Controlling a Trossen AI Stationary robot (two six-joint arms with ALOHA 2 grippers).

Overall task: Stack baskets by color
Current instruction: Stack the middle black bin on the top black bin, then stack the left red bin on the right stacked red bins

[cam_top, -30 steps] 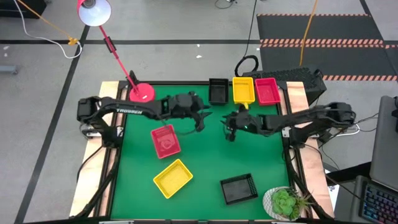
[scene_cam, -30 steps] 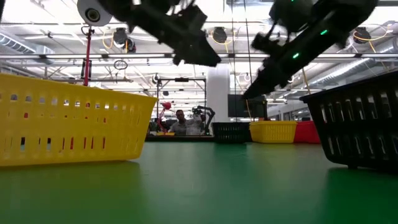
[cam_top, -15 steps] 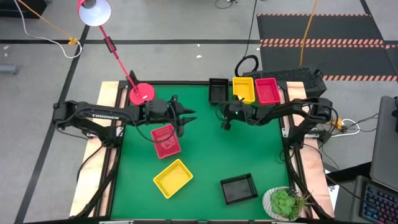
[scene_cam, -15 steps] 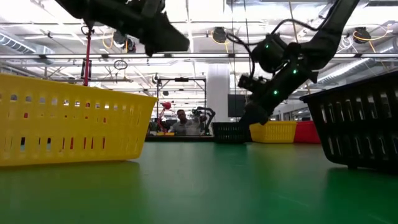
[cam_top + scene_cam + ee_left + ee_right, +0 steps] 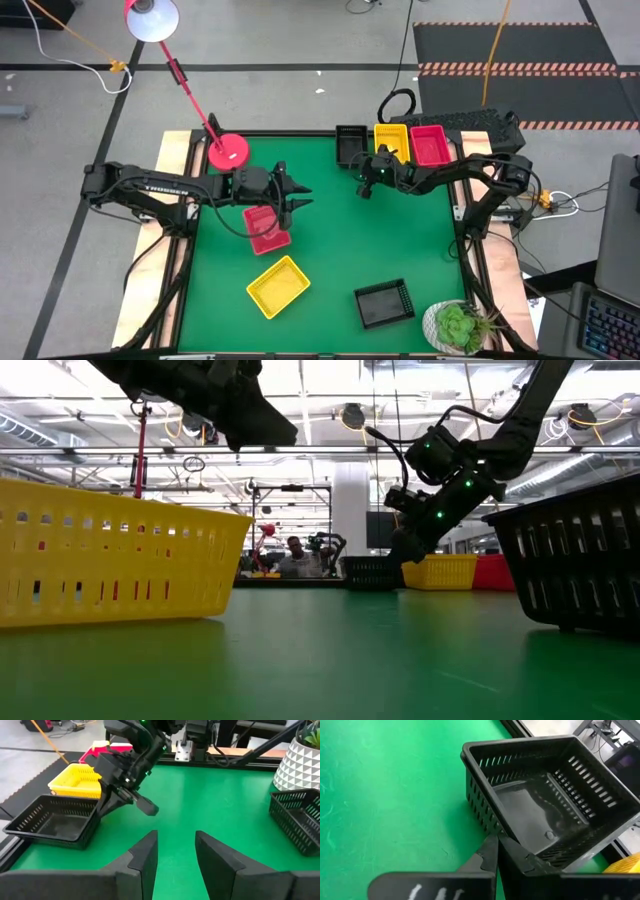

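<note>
A green table (image 5: 400,240) holds small slotted plastic baskets. Along the far edge sit a black basket (image 5: 350,145), a yellow basket (image 5: 391,143) and a red-pink basket (image 5: 430,144) in a row. Nearer the middle, a second red-pink basket (image 5: 266,228) lies partly under the left arm; a second yellow basket (image 5: 277,286) and a second black basket (image 5: 385,302) lie toward the near edge, well apart.

The left gripper (image 5: 296,194) hangs above the inner edge of the middle red-pink basket, its fingers (image 5: 145,857) partly spread with nothing between them.

The right gripper (image 5: 362,186) sits just beside the far black basket (image 5: 545,815), its fingers (image 5: 490,852) pressed together and empty, tips at the basket's near wall.

A red lamp base (image 5: 228,150) stands at the far left corner, and a potted plant (image 5: 458,325) at the near right.
</note>
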